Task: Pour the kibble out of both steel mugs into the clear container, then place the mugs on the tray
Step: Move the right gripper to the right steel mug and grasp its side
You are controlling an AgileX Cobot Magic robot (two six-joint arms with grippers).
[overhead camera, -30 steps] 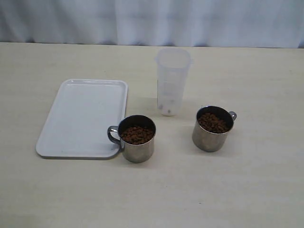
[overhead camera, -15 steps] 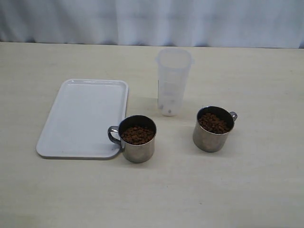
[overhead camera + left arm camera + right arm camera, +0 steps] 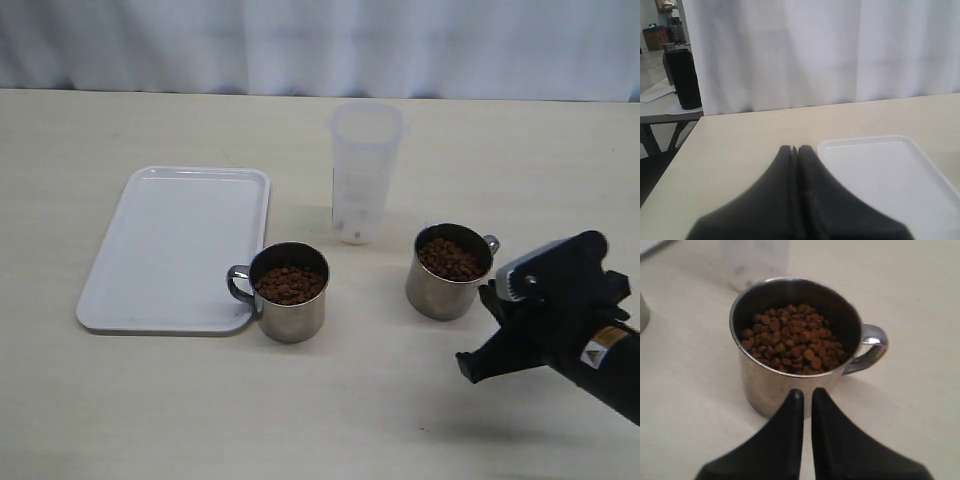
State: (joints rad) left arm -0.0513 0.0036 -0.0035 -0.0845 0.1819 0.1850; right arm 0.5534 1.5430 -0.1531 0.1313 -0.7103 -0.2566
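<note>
We've got the right fingers [image 3: 796,410] pinched narrow, empty, tips just short of the steel mug [image 3: 760,385] full of kibble [image 3: 790,340] on the worktop [image 3: 690,390]; left fingers [image 3: 785,165] pressed together near the white tray [image 3: 880,175].

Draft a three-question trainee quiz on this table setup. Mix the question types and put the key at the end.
1. True or false: the steel mug beside the tray holds kibble.
2. Fill in: the clear container stands ___.
3. Which is nearest the right gripper? A the tray; B the other steel mug; C the clear container.
Key: 1 true; 2 upright; 3 B.
</note>
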